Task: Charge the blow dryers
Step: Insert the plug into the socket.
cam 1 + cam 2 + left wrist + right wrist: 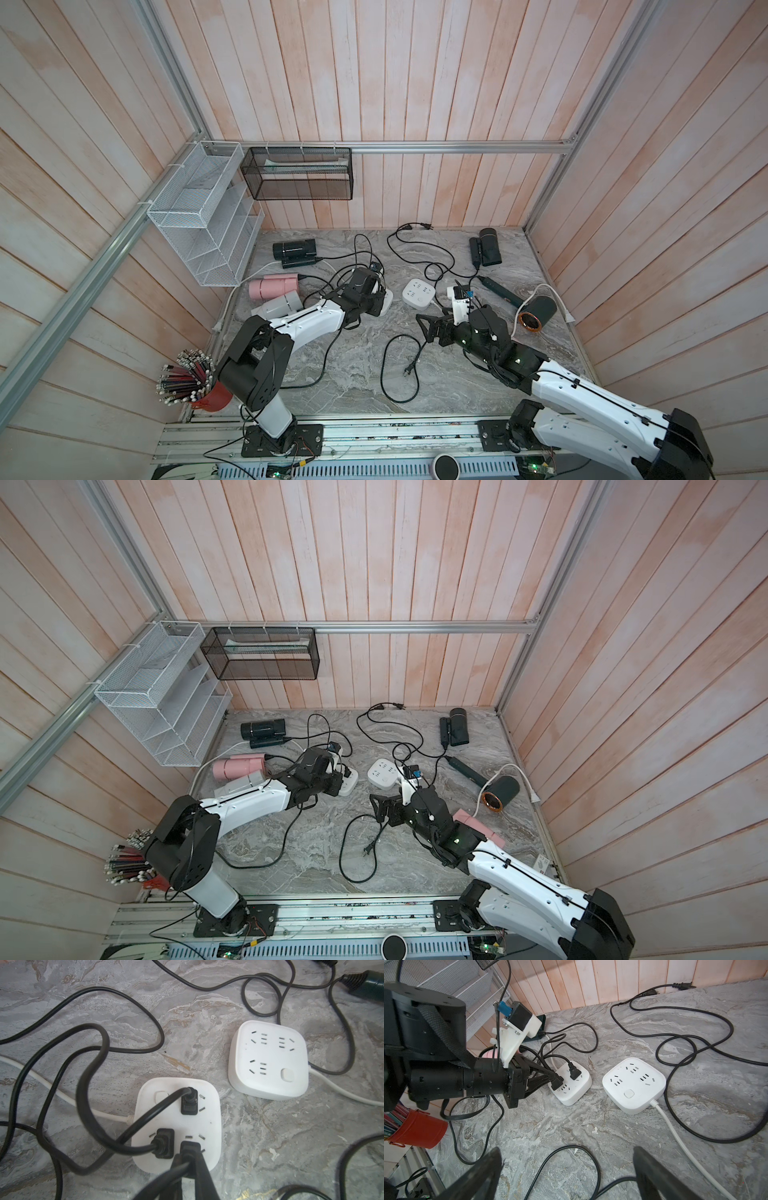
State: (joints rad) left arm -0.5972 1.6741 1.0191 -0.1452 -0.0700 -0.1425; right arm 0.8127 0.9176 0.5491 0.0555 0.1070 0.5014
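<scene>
Left of the bare white square power strip lie a pink blow dryer, a light grey dryer and a black barrel dryer, and the left gripper is pinched tight on a black plug in a second white power strip. Just in front of the bare strip the right gripper hovers, jaws wide apart; right of that strip lie a folded black dryer and a copper-ringed dark dryer.

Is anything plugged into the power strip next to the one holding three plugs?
No, that power strip shows all its sockets empty.
</scene>
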